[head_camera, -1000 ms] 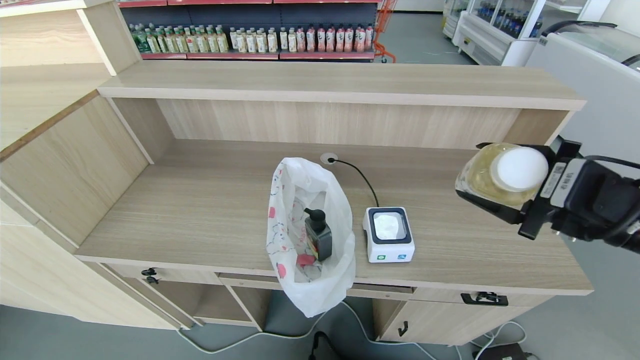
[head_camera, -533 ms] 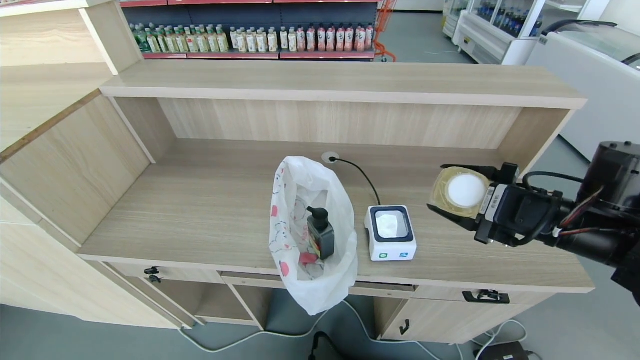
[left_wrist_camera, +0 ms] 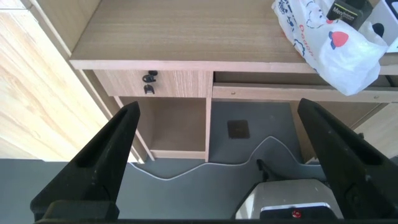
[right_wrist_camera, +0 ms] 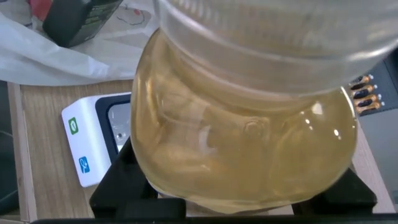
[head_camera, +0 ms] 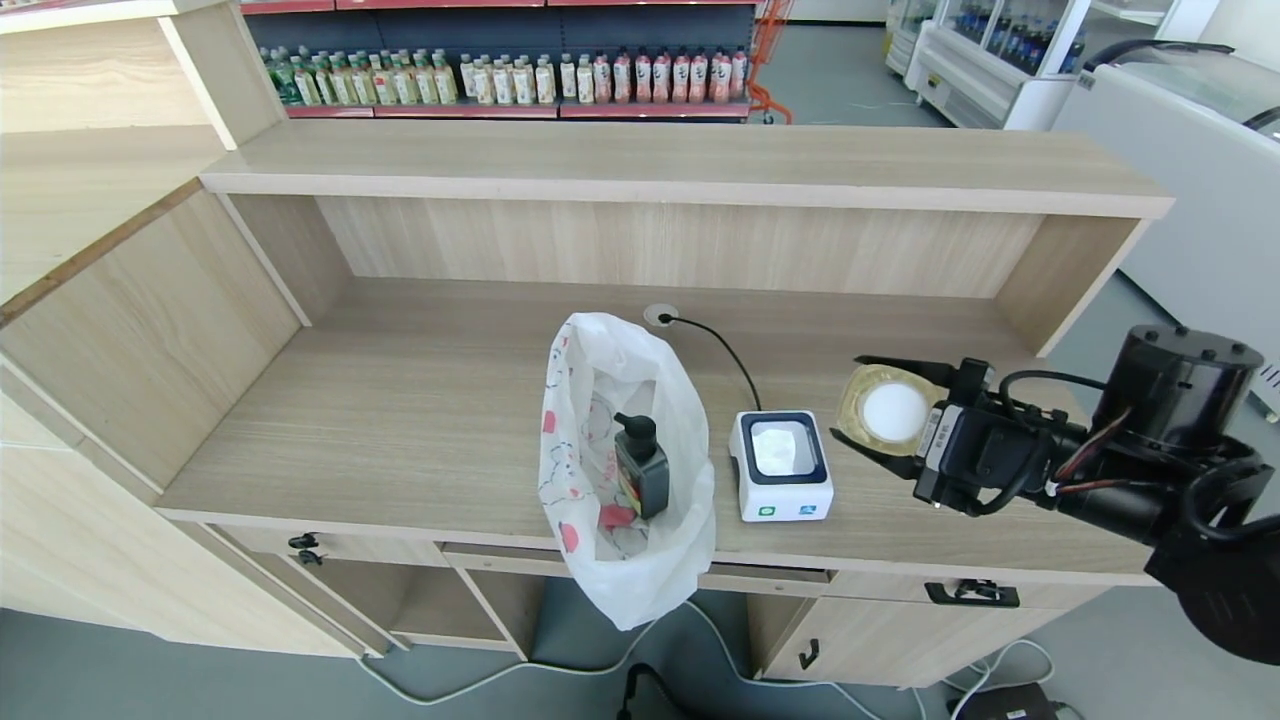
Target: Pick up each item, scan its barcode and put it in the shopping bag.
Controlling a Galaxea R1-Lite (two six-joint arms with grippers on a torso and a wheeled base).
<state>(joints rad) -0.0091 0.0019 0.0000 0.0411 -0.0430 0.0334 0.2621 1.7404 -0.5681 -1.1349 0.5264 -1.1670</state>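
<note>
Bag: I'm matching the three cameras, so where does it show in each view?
Head view: bag mid-way along the counter, drooping over its front edge, beside the scanner.
Left wrist view: bag hanging over the counter's front edge.
Right wrist view: bag beyond the jar, next to the scanner.
Shared landmark: the black bottle inside it.

Clear jar (head_camera: 893, 410) of yellowish liquid with white lid, upright in the right claw (head_camera: 850, 400) over the tabletop (head_camera: 420, 420), just beside the white scanner (head_camera: 781, 465), open white shopping bag (head_camera: 560, 450) with red prints, black pump bottle (head_camera: 640, 470) upright inside
</note>
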